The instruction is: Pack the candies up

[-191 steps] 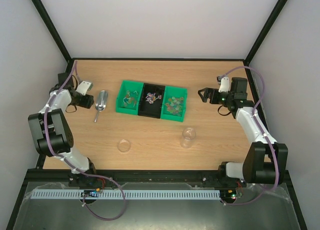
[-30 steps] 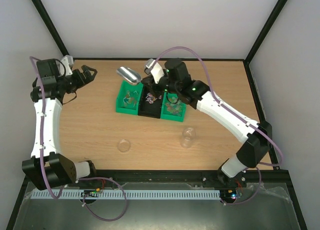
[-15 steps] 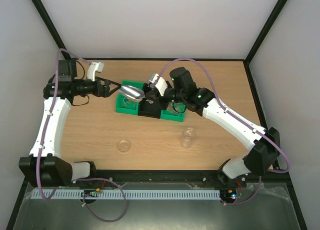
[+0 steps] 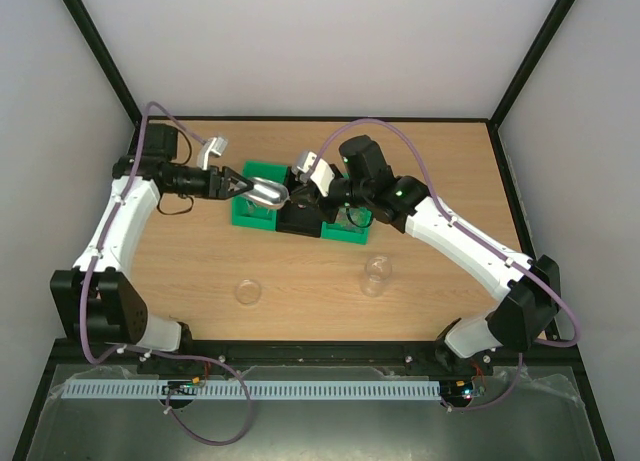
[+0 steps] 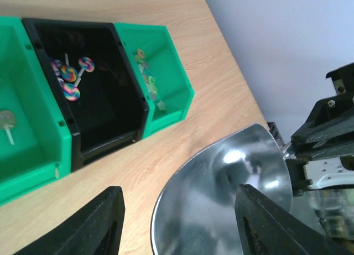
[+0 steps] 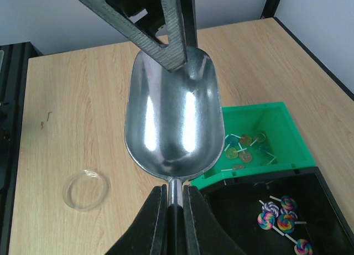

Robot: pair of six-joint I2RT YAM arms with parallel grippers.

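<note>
i get bright, even light from overhead in all three views. on the top camera the arms [image 4: 110, 231] throw only faint, soft shadows on the table [image 4: 300, 271]. the scoop [image 6: 174, 119] glares hard: two white streaks down its bowl on the right wrist, a hot spot on the left wrist. there my left fingers [image 5: 102, 224] are blurred dark shapes close to the lens, while the candies [image 5: 71, 81] are sharp. the black bin [image 5: 105, 100] reads nearly featureless.

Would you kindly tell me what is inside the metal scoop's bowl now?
The scoop shows only bare shiny metal, nothing in it; the left tool covers a bit of its far rim.
</note>
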